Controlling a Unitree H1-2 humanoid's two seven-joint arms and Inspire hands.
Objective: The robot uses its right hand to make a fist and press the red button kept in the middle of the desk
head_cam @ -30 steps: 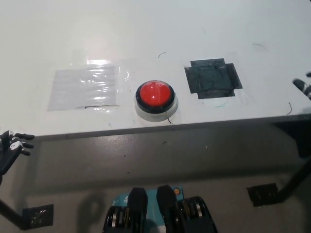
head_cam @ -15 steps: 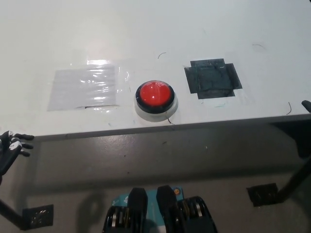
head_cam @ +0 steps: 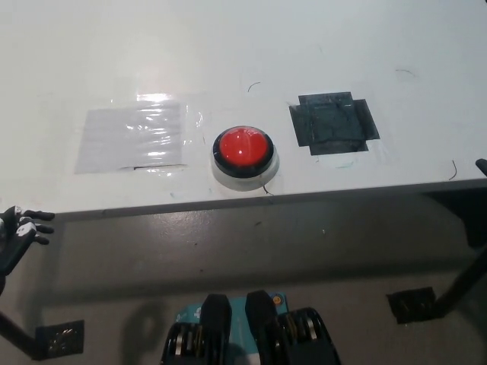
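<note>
- Red button point(head_cam: 243, 149) sits mid-desk, near the front edge of the desk point(head_cam: 304, 46), between a clear taped patch point(head_cam: 131, 137) and a dark taped patch point(head_cam: 333, 123).
- Right hand point(head_cam: 481, 165): only a sliver shows at the right edge; fingers cannot be judged.
- Left hand point(head_cam: 19, 228) rests below the front-left edge, fingers spread, empty.
- Advice: close the fist first, centre it over the dome, press straight down.

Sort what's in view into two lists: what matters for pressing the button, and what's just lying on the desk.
For the job:
red button, mid-desk near the front edge
right hand, only a sliver at the picture's right edge
desk

Just there:
clear taped sheet, beside the button on the robot's left
dark taped patch, on its right
left hand, resting below the desk edge
</note>
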